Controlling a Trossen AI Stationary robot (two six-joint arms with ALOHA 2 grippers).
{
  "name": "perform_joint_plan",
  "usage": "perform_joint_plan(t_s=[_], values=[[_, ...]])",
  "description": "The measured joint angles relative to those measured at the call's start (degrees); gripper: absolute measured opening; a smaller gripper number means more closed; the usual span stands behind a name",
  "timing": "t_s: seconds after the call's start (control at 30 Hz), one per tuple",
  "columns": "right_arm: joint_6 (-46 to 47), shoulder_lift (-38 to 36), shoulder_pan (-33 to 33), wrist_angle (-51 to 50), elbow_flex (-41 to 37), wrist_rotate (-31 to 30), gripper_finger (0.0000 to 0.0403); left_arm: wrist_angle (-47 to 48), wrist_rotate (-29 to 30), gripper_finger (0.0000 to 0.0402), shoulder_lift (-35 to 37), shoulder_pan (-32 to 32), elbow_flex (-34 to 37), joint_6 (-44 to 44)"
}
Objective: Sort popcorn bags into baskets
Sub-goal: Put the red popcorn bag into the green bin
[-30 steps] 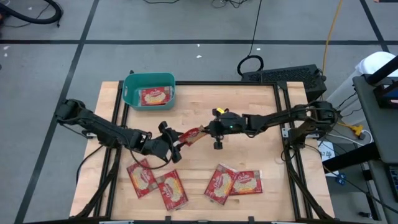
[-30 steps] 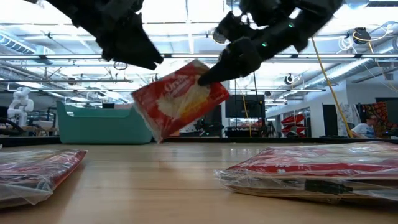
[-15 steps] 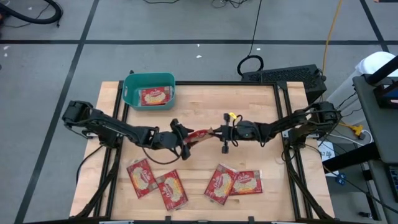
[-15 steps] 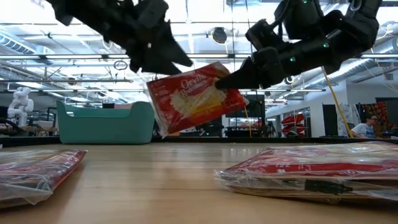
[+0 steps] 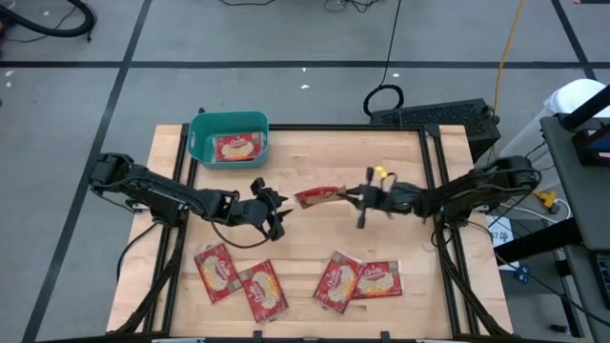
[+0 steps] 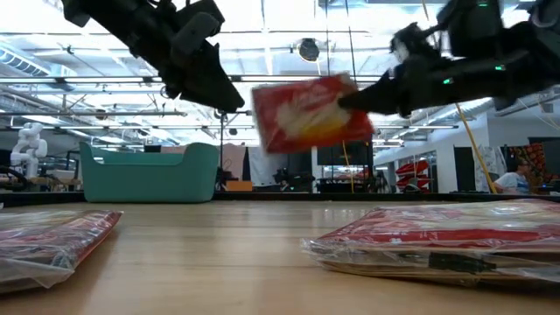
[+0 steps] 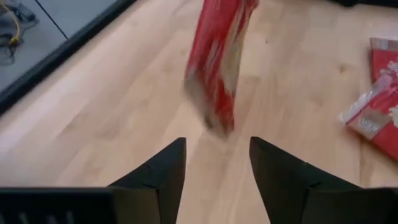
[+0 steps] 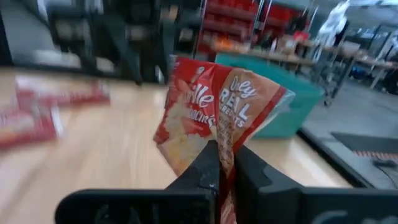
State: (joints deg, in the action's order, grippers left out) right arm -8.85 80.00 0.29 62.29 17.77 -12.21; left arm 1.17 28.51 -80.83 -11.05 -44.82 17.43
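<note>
My right gripper [image 5: 355, 195] is shut on a red popcorn packet [image 5: 319, 196] above the table's middle; the packet also shows in the low view [image 6: 308, 114] and the right wrist view [image 8: 217, 106]. My left gripper [image 5: 274, 211] is open and empty, to the left of the packet; in its wrist view [image 7: 217, 152] the packet [image 7: 217, 56] hangs ahead of the fingers, apart from them. The teal basket [image 5: 202, 143] stands at the far left with one packet [image 5: 238, 147] lying in it. Several packets [image 5: 217, 272] [image 5: 264, 291] [image 5: 335, 281] lie flat near the front edge. My right gripper pinches the packet's right-hand edge [image 8: 219, 138] between its two fingers. The fingers come level from the table's right side. The packet is lifted clear of the table and stands on edge, its printed face toward the table's near side.
Two packets lie at the front left and two overlapping ones [image 5: 379, 279] at the front right. In the low view the near packets [image 6: 455, 236] [image 6: 44, 241] lie in the foreground. Bare wood shows between the basket and the arms.
My right gripper has gone toward the table's right edge with the packet, which has drawn away from my left gripper and turned from tilted to nearly level. My left gripper first went right toward the packet, then drew back a little to the left.
</note>
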Motion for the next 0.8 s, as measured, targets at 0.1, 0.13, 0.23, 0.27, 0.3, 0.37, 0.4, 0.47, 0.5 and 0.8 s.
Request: perform_joint_plan(t_s=[0.1,0.13,0.23,0.27,0.3,0.37,0.4,0.47,0.5,0.8], values=[[1.9,-1.1,-0.3,8.3,-3.3,0.3,0.0006,-3.6,-0.8,0.0170,-0.6,0.0,0.0,-2.4],[2.3,-1.2,-0.3,9.9,-3.9,0.3,0.0006,-5.6,-1.2,0.0167,-1.4,0.0,0.0,-3.0],[3.6,-1.0,0.0,11.6,-4.4,0.4,0.0006,-10.4,-1.7,0.0164,-2.4,0.1,0.1,-5.4],[4.0,-1.0,0.3,11.6,-4.2,0.4,0.0006,-13.7,-1.7,0.0165,-3.2,0.2,-0.1,-6.0],[4.1,-1.0,0.6,11.7,-4.1,0.2,0.0006,-15.4,-1.7,0.0166,-3.5,0.4,-0.3,-6.8],[4.0,-1.0,1.3,11.7,-3.7,0.2,0.0006,-16.9,-1.6,0.0171,-3.6,0.5,0.2,-8.7],[3.9,-1.0,1.5,11.9,-3.7,-0.2,0.0006,-18.4,-1.5,0.0173,-3.8,0.5,0.2,-9.4],[3.7,-1.1,2.0,13.3,-3.7,-0.7,0.0006,-21.2,-1.2,0.0178,-4.3,1.0,0.1,-9.9],[3.8,-1.1,2.1,13.4,-3.7,-0.8,0.0006,-21.4,-0.9,0.0180,-4.4,1.2,0.1,-9.9],[4.1,-0.9,3.1,13.1,-3.7,1.1,0.0006,-15.0,1.4,0.0171,-1.6,1.9,0.0,-7.9]])
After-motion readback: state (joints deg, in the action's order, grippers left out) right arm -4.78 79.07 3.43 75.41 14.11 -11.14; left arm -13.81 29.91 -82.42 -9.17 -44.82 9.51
